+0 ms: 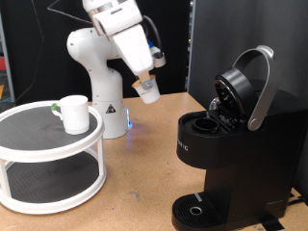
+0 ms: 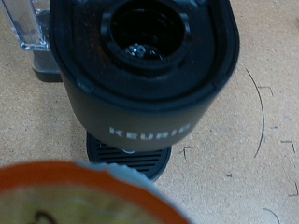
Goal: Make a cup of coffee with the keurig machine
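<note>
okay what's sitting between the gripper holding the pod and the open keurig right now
Nothing. In the exterior view the gripper, shut on the pod, hangs apart from the keurig machine, with only bare table below that gap. The wrist view agrees.

Open air over the brewer's mouth, lid thrown back

The hand (image 1: 146, 85), with a small white pod (image 1: 148, 91) between its fingers, hangs above the bare table (image 1: 144, 164) in the gap between the 2-tier white stand (image 1: 50, 159) and the keurig machine (image 1: 226, 159). The raised lid (image 1: 243, 89) tilts back toward the exterior view's right, leaving the round pod chamber (image 2: 145, 33) uncovered from above. The cup (image 1: 74, 113) stands on the stand's upper shelf, well apart at the exterior view's left. The robot's white base (image 1: 101, 91) stands behind, out of the way.
</note>
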Controlling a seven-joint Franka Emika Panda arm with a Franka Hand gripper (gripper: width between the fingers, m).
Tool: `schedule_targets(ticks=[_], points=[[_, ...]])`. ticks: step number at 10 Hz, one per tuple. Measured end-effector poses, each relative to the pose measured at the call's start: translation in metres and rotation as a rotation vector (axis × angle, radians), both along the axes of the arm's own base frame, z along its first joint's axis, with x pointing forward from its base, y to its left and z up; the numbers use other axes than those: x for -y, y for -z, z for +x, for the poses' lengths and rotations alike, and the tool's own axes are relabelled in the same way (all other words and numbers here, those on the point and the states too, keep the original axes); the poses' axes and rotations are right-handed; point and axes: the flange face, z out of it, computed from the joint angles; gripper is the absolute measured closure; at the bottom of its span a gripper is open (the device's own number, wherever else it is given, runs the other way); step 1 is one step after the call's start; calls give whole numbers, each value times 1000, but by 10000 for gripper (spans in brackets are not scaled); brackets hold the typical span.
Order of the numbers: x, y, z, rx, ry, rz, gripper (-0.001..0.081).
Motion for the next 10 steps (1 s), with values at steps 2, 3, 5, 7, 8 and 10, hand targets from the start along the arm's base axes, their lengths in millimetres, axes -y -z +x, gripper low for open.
schedule_targets(ticks=[2, 3, 5, 7, 8, 10], points=[[-23, -7, 12, 6, -30, 11, 375], [-34, -12, 19, 7, -29, 26, 375], [-55, -26, 33, 16, -28, 48, 375], [-71, -39, 41, 9, -45, 53, 375], [-74, -41, 43, 1, -50, 53, 375], [-74, -37, 42, -4, -50, 49, 375]])
